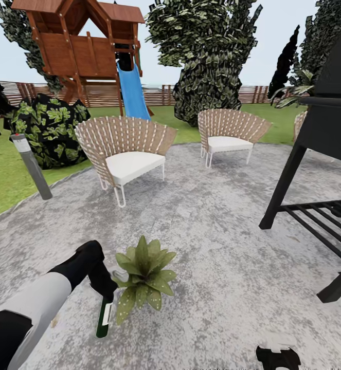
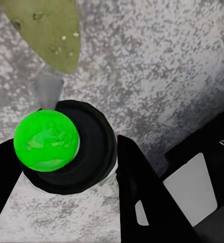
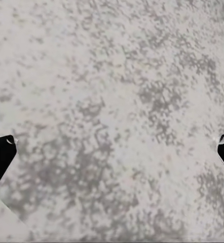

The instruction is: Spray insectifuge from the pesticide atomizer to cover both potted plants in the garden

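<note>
the robot's left arm, black and white, reaches down to the grey speckled round patio point(image 1: 206, 216). its left gripper point(image 1: 104, 293) is closed around the small dark green spray bottle with a white label point(image 1: 104, 319), which hangs down from it, just over the patio floor. in the left wrist view the black fingers point(image 2: 142, 197) sit on both sides of the bottle's round black top point(image 2: 84, 149), and a bright green ball point(image 2: 46, 140) sits on that top. the bottle is right beside the small low plant with pointed, pale-speckled green leaves point(image 1: 144, 275), and one leaf point(image 2: 48, 30) pokes in close to the gripper. the pot under the plant is hidden by the leaves.

the right gripper point(image 3: 112, 152) is spread wide open, with nothing between its two black tips but bare patio.

behind the plant stand two woven tan chairs with white seats point(image 1: 126, 149), well apart from it. a black metal grill stand point(image 1: 319, 154) is on the right. a wooden play tower with a blue slide point(image 1: 131, 90) stands on the green grass point(image 1: 5, 180).
</note>
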You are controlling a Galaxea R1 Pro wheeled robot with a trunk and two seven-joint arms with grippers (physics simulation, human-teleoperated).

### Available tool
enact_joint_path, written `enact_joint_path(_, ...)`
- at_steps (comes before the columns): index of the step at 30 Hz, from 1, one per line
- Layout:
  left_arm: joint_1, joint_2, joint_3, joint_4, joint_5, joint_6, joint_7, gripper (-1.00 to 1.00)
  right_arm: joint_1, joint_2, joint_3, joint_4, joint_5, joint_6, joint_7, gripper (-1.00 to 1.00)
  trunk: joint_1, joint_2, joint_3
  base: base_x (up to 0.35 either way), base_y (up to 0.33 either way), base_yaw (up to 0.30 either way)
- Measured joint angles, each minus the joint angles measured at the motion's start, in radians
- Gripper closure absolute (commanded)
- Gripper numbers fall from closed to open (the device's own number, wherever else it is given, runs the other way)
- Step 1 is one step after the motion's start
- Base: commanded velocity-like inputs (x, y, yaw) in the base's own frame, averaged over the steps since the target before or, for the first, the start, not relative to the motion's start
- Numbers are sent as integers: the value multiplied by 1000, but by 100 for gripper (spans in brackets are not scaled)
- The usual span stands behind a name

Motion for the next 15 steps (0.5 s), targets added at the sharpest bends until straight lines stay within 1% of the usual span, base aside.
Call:
enact_joint_path(2,3,1,0,0,0,0,0,100,0,0,0,0,1,0,0,-100,0,0,0,-68,-177,-21)
enact_joint_path(6,8,8,1,1,0,0,6,100,0,0,0,0,1,0,0,-100,0,0,0,-12,-32,-4)
enact_joint_path(9,9,44,-1,11,-3,-3,9,100,0,0,0,0,1,0,0,-100,0,0,0,-1,-3,0)
enact_joint_path(11,12,58,0,14,-1,-3,9,100,0,0,0,0,1,0,0,-100,0,0,0,0,0,0)
enact_joint_path(15,38,63,0,8,0,-3,9,100,0,0,0,0,1,0,0,-100,0,0,0,0,0,0)
